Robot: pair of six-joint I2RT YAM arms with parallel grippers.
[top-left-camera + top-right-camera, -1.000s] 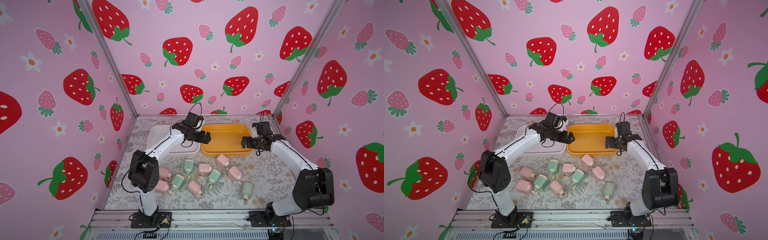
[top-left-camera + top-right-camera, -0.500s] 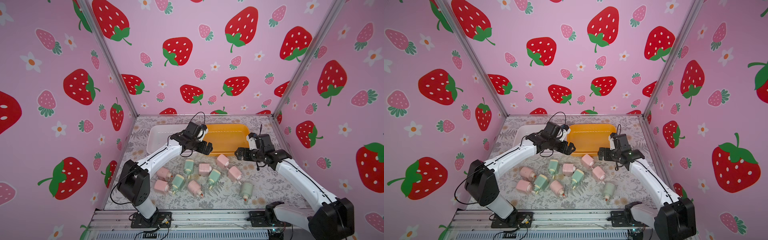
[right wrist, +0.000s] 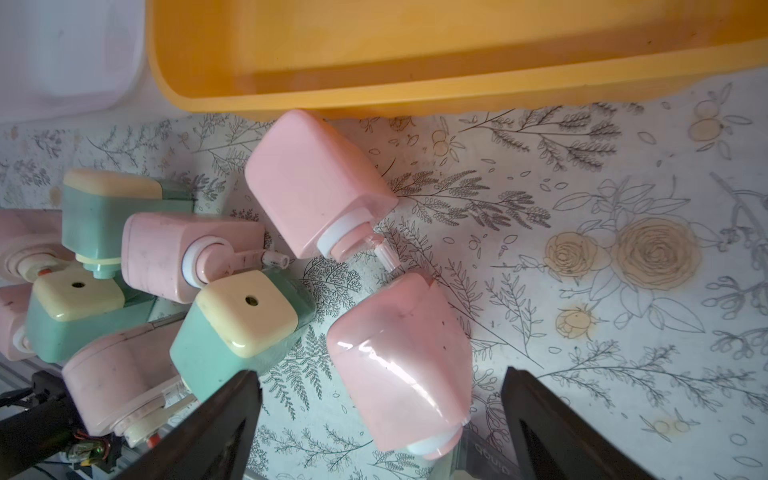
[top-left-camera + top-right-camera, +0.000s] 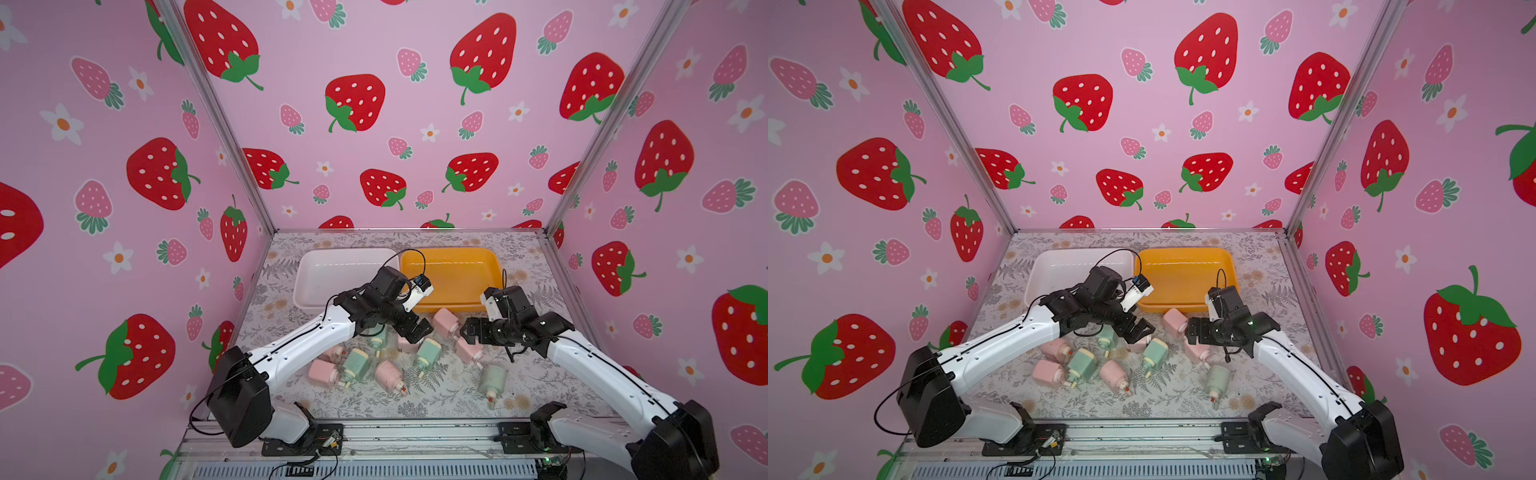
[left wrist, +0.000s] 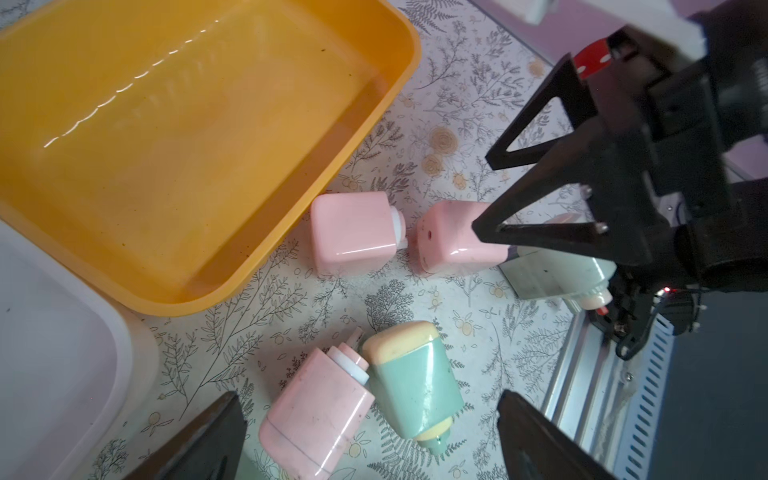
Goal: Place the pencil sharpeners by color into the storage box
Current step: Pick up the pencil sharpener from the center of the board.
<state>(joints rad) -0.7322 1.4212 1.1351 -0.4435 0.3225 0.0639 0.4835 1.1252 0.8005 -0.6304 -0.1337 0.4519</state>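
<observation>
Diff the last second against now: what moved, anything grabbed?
Both arms pulled back from the white tray and orange tray. The left gripper now hangs over the sharpeners; the right gripper straddles a pink sharpener. Both sets of jaws are open, nothing taken or released. Trays and sharpeners lie where they were.

Brings left gripper (image 4: 419, 329) away from between white tray (image 4: 316, 266) and yellow tray (image 4: 496, 266), toward 6 o'clock, over the pencil sharpeners (image 4: 428, 352). Swings right gripper (image 4: 464, 332) off the yellow tray's 4 o'clock corner toward 7 o'clock, low above a pink sharpener (image 4: 469, 352).
</observation>
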